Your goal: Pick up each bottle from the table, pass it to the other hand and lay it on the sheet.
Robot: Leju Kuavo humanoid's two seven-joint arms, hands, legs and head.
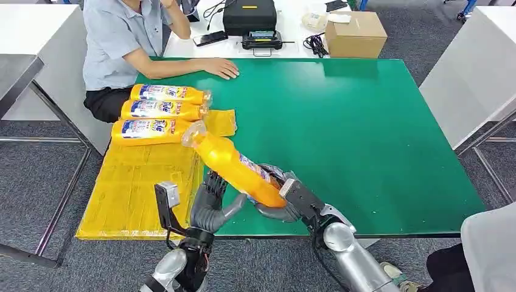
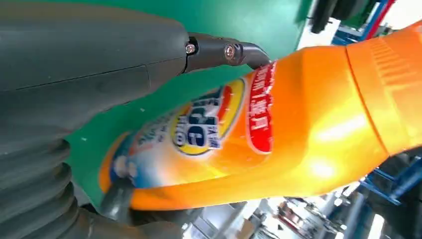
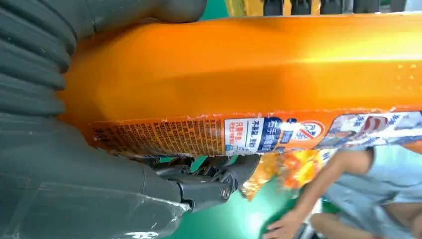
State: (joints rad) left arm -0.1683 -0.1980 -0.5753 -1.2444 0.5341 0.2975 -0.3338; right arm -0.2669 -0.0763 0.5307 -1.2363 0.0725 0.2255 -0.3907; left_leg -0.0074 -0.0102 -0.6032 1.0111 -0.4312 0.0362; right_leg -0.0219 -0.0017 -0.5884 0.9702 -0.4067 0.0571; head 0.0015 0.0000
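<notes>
My right hand (image 1: pixel 286 198) grips the base end of an orange bottle (image 1: pixel 237 167) and holds it tilted above the table's front edge, its clear cap pointing to the yellow sheet (image 1: pixel 134 188). My left hand (image 1: pixel 210 204) stands just beside the bottle's middle with its fingers spread upward and its thumb reaching under it. In the left wrist view the thumb (image 2: pixel 74 74) lies close along the labelled bottle (image 2: pixel 298 129). The right wrist view shows my right hand (image 3: pixel 59 174) wrapped around the bottle (image 3: pixel 249 64). Three more orange bottles (image 1: pixel 161 110) lie side by side on the sheet's far end.
The green table (image 1: pixel 365 134) is bare to the right. A person sits at the far left corner with a hand (image 1: pixel 222 68) resting on the table. A cardboard box (image 1: pixel 356 33) and a black case (image 1: pixel 249 15) stand behind the table.
</notes>
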